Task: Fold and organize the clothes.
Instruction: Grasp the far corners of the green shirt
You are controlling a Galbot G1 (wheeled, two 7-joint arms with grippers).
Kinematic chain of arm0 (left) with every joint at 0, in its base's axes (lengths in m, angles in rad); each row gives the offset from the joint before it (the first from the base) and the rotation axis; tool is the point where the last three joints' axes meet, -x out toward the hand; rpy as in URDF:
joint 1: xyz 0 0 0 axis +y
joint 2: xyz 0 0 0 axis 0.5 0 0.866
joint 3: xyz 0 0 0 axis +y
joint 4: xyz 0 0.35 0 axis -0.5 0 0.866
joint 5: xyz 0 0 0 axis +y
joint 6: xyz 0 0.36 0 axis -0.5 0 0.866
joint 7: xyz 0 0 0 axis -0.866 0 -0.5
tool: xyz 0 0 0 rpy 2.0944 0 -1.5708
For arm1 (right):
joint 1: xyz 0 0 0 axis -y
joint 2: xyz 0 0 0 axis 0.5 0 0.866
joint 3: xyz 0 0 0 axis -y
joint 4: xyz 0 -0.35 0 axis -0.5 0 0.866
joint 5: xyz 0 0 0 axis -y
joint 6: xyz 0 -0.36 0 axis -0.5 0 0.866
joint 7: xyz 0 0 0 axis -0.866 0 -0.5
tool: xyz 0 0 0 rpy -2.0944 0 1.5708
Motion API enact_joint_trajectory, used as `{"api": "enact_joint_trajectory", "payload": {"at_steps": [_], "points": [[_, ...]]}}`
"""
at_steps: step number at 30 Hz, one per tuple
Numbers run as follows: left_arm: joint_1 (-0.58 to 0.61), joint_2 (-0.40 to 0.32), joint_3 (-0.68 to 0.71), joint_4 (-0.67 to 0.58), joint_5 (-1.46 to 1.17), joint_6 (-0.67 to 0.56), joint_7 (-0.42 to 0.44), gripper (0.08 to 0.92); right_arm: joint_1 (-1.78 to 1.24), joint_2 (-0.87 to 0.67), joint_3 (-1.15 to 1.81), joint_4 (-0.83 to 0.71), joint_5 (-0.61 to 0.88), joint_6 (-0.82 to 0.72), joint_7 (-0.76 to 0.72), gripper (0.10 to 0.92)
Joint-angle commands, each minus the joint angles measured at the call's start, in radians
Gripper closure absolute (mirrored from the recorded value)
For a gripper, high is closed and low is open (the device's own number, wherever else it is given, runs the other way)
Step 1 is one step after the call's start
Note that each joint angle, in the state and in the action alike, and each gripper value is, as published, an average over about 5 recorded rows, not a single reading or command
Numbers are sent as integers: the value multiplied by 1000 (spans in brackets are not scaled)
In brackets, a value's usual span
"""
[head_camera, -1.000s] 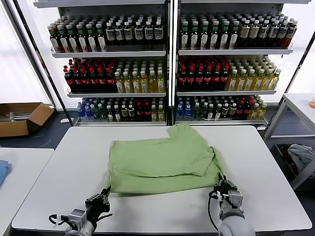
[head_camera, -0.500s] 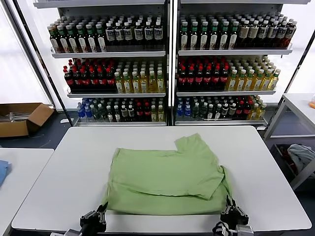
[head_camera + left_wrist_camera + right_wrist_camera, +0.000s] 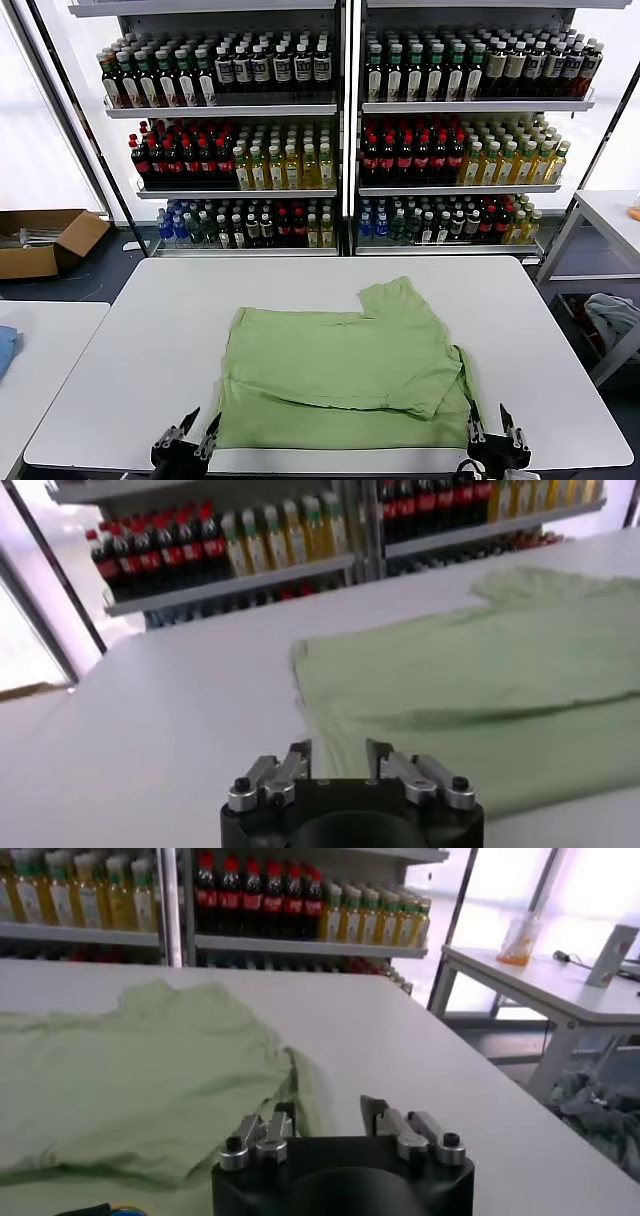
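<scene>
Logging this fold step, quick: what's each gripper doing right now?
Left gripper: open, holding nothing, at the polo shirt near edge.
Right gripper: open, holding nothing.

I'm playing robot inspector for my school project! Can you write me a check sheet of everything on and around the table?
Surface: white table, bare around the shirt.
Job's things: light green polo shirt, folded, flat near the front edge.
Clutter: nothing seen on the table.
Grippers: left gripper open at the shirt's front left corner, holding nothing; right gripper open at its front right corner, holding nothing.
Cables: the robot's own, by the right gripper.
Surroundings: bottle shelves behind; cardboard box on the floor; side table.
</scene>
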Motion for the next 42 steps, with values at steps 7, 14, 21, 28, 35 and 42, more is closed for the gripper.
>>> {"api": "enact_joint_trajectory", "payload": {"at_steps": [7, 14, 21, 28, 35, 42], "points": [[-325, 13, -44, 1, -87, -62, 116, 358, 441, -136, 174, -248, 170, 19, -322, 229], [-588, 58, 27, 244, -121, -66, 215, 189, 737, -353, 16, -495, 170, -107, -633, 203], [-772, 83, 76, 437, -227, -16, 221, 177, 1000, -326, -176, -676, 179, -174, -633, 203], [-911, 71, 184, 614, -232, 57, 219, 177, 1146, -232, -291, -872, 182, -194, -583, 203], [-955, 33, 245, 708, -207, 108, 221, 177, 1219, -118, -299, -1017, 176, -203, -517, 203], [-988, 6, 276, 791, -177, 110, 220, 177, 1242, -35, -287, -1123, 148, -207, -505, 203]]}}
